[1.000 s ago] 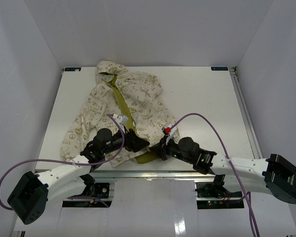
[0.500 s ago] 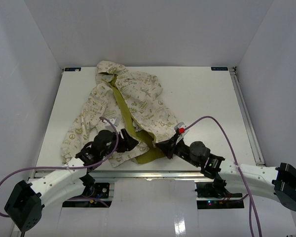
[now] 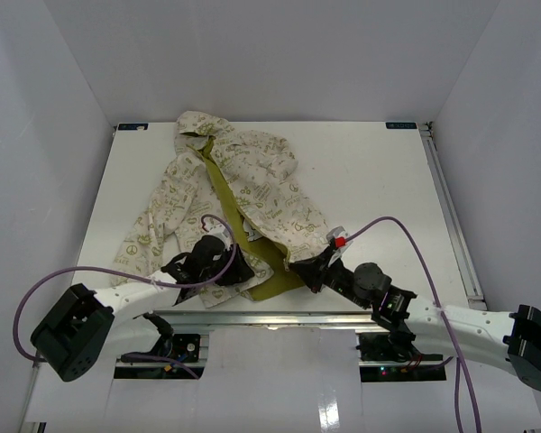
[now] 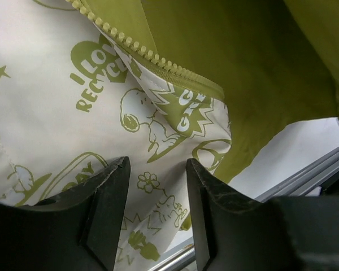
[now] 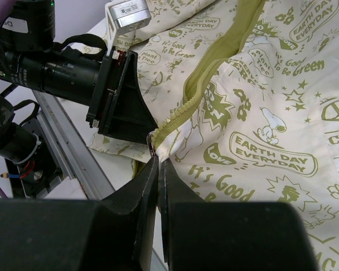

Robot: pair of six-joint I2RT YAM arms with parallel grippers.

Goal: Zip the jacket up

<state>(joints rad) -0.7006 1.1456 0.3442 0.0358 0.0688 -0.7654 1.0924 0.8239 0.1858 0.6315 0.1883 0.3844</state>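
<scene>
Soft printed-cream jacket (image 3: pixel 269 180), chunky pale zipper teeth (image 4: pixel 140 51)

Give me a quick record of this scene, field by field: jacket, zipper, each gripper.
jacket: lying open on the table, olive lining showing
zipper: undone, the two sides apart
left gripper: open, over the hem corner of one front panel
right gripper: shut, pinching the other panel's bottom zipper end
</scene>
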